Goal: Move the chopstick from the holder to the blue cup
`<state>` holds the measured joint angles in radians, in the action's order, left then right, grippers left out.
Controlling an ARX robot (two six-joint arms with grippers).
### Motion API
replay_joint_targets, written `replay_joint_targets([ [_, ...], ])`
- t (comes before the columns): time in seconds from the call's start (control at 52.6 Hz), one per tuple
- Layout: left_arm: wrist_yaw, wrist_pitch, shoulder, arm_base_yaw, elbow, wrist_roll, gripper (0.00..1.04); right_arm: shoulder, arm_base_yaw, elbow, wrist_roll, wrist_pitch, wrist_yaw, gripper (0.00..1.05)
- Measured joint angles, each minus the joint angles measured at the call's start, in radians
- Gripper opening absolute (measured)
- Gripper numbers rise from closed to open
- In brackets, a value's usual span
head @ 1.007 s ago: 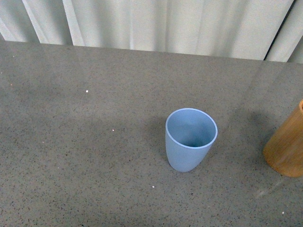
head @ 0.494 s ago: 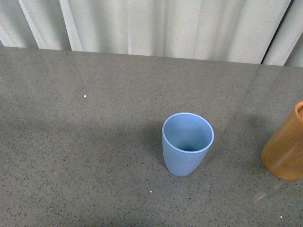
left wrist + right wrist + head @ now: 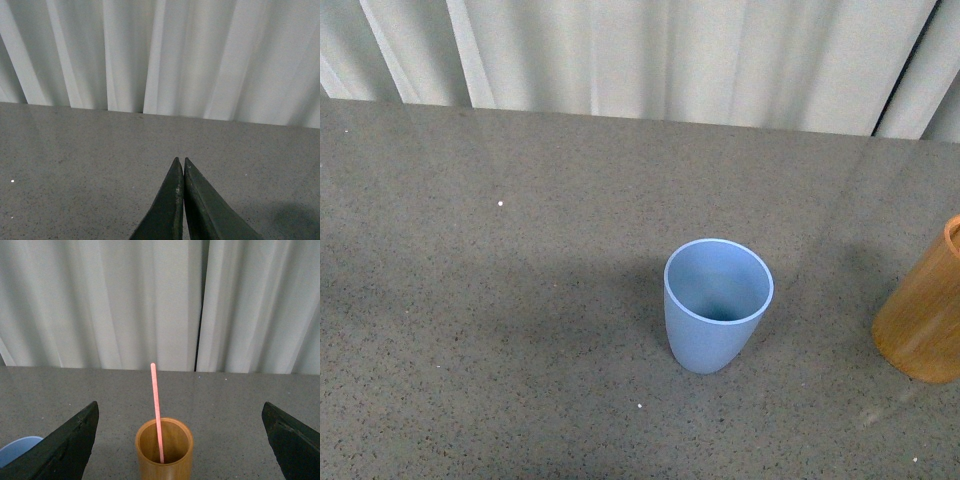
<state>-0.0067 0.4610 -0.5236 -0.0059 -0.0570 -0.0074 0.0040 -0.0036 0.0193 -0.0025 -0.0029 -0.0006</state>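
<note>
Pink chopstick [image 3: 157,410] stands in the bamboo holder [image 3: 164,460], leaning slightly, top end well above the rim; R gripper [image 3: 179,403] is spread wide w/ nothing in it, its fingers either side of the holder, not touching. L gripper [image 3: 180,160] is closed tip to tip on nothing, above the grey table [image 3: 75,200]; blue cup [image 3: 718,305] sits upright & empty mid-table, holder apart to its right at the front view's edge.

Front view: raised, tilted down over table [image 3: 470,330], curtain [image 3: 620,60] behind. Left wrist view: low, level, facing curtain. Right wrist view: low, close before holder [image 3: 150,465]. Shared by front and right wrist: holder, blue cup [image 3: 705,335].
</note>
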Motion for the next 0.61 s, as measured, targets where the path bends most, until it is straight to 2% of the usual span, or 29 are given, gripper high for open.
replay_joint_targets([
  [0.323,0.005,-0.042,0.104,0.004,0.039,0.002,0.04,0.0,0.0,0.0,0.0,0.0,0.0,0.95],
  [0.608,0.006,-0.173,0.238,0.004,0.039,0.002,0.04,0.0,0.0,0.0,0.0,0.0,0.0,0.95],
])
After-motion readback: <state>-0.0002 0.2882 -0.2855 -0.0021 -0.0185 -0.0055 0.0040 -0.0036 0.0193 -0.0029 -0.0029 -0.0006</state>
